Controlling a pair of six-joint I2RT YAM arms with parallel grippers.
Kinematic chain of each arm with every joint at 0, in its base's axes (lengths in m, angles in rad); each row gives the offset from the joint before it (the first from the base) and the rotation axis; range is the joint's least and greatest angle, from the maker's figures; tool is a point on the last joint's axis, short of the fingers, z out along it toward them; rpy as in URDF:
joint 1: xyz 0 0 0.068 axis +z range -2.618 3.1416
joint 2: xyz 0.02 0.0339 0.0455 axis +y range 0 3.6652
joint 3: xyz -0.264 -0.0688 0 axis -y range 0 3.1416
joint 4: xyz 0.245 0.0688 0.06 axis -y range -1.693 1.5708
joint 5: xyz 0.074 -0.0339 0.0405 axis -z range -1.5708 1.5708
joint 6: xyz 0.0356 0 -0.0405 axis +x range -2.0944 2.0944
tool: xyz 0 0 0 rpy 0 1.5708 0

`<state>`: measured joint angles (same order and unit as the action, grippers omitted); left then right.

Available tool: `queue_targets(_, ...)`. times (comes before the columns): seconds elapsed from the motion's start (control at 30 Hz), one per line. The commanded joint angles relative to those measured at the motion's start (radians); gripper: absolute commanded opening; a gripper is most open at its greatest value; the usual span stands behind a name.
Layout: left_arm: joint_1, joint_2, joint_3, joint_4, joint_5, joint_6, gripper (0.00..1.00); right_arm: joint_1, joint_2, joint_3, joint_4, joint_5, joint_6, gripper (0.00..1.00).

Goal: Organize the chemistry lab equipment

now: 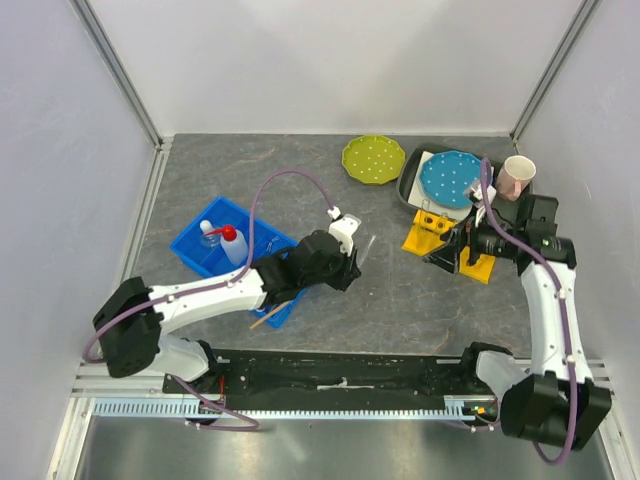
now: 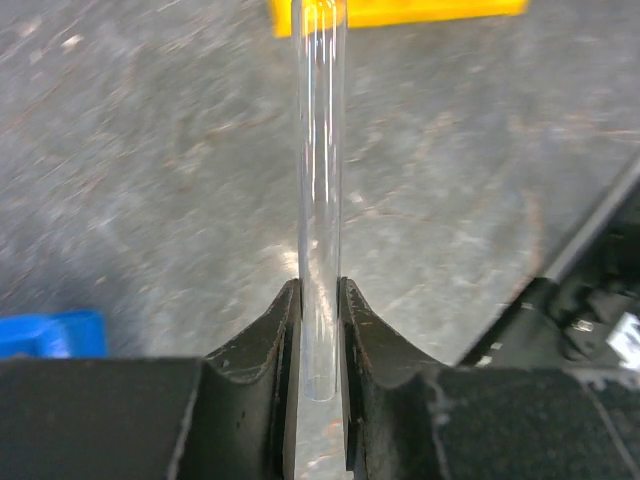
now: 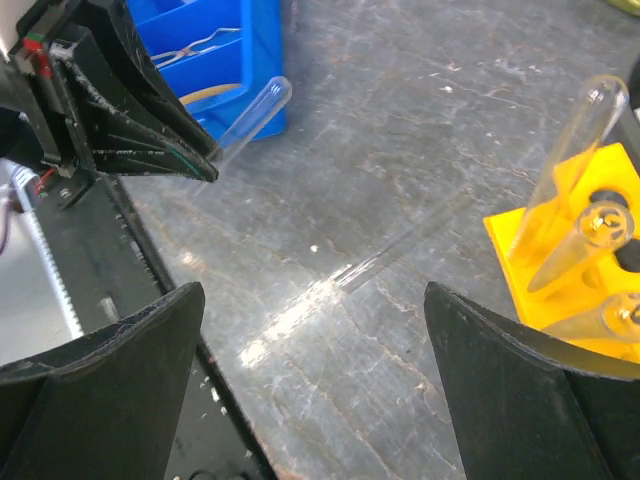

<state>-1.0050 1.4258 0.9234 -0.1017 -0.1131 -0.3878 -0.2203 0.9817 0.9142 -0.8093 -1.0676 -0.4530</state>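
Left gripper [image 2: 320, 300]: closed narrow on one glass tube [image 2: 320, 150], gripped near its end and held well short of the yellow rack [image 1: 418, 241]. Right gripper [image 3: 315, 340]: wide and empty beside that rack. Recommendation: line the tube up over a free hole, lower it slowly, and release once seated.

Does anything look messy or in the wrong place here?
Yes. One glass tube is still out of place, held in the left gripper between the blue bin and the yellow rack, while other tubes stand in the rack.
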Motion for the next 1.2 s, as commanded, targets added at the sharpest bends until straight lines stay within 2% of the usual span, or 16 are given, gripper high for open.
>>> queue_targets(0.0, -0.055, -0.094, -0.061, 0.270, 0.107, 0.021, 0.17, 0.044, 0.145, 0.187, -0.330, -0.134, -0.252, 0.98)
queue_targets(0.03, -0.079, -0.100, -0.066, 0.284, 0.107, 0.020, 0.17, 0.062, 0.175, 0.239, -0.434, -0.131, -0.319, 0.98)
queue_targets(0.13, -0.122, -0.107, -0.063, 0.301, 0.107, 0.018, 0.17, 0.119, 0.255, 0.296, -0.548, -0.117, -0.378, 0.98)
queue_targets(0.53, -0.185, -0.084, -0.047, 0.339, 0.107, 0.017, 0.17, 0.262, 0.319, 0.310, -0.551, -0.088, -0.326, 0.98)
queue_targets(0.87, -0.205, -0.047, -0.024, 0.342, 0.161, 0.024, 0.17, 0.285, 0.361, 0.337, -0.548, -0.117, -0.300, 0.89)
queue_targets(1.07, -0.208, -0.027, -0.020, 0.339, 0.170, 0.030, 0.17, 0.283, 0.368, 0.338, -0.548, -0.120, -0.285, 0.77)
queue_targets(1.17, -0.208, -0.028, -0.017, 0.333, 0.167, 0.040, 0.17, 0.286, 0.370, 0.331, -0.548, -0.114, -0.280, 0.64)
